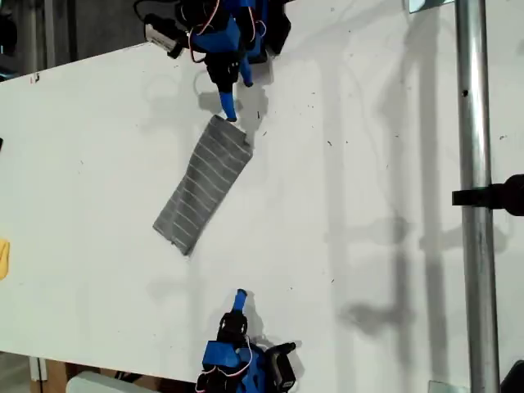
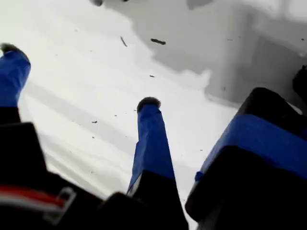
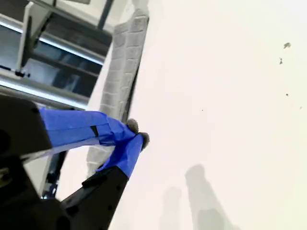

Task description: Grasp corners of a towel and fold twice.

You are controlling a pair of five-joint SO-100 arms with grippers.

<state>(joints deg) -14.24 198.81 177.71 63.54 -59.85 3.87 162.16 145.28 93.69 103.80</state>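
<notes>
The towel (image 1: 205, 184) is lying as a long grey striped strip on the white table (image 1: 368, 205). It is running diagonally from left of centre toward the upper middle of the exterior view. One arm (image 1: 225, 41) is reaching down from the top edge of that view. Its blue tip is sitting just beside the strip's upper corners (image 1: 219, 121); contact cannot be told. Another arm (image 1: 241, 360) is standing at the bottom edge, well apart from the cloth. My first gripper (image 2: 79, 76) is holding its fingers wide apart over bare table. My second gripper (image 3: 136, 134) is keeping its fingertips pressed together on nothing, with the towel stretching away behind them. A small yellow object (image 1: 3, 258) is lying at the exterior view's left edge.
</notes>
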